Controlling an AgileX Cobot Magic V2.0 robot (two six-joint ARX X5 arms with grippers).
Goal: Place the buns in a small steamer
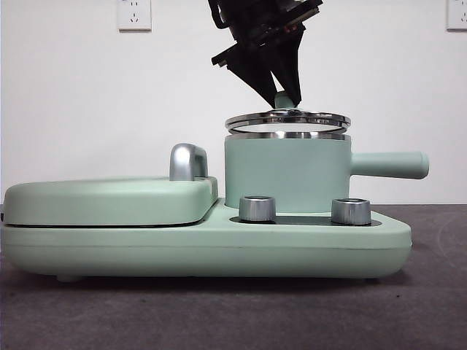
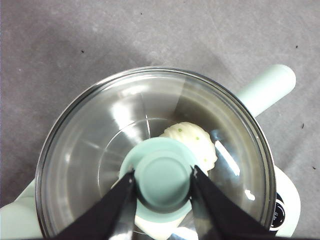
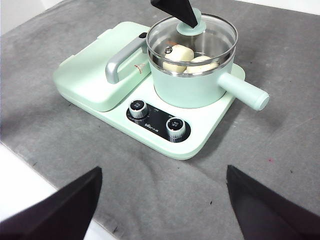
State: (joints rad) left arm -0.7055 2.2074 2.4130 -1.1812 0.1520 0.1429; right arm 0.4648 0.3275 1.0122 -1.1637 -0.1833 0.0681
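Note:
The mint-green small steamer (image 1: 284, 175) stands on the right of the cooker base, its long handle (image 1: 390, 165) pointing right. My left gripper (image 1: 283, 93) comes down from above and is shut on the green knob (image 2: 162, 175) of the glass lid (image 1: 287, 120). The lid hangs slightly tilted, just above the pot's steel rim. Both buns lie inside the pot. The ridged bun with green flecks (image 2: 192, 142) shows through the glass, and both buns (image 3: 178, 54) (image 3: 202, 62) show in the right wrist view. My right gripper (image 3: 163, 170) is open and empty, high above the table in front of the cooker.
The flat griddle lid (image 1: 109, 200) with its chrome handle (image 1: 187, 162) fills the cooker's left half. Two steel dials (image 1: 257, 208) (image 1: 351, 211) stand at the front of the base. Grey table surface (image 3: 280, 150) surrounds the cooker.

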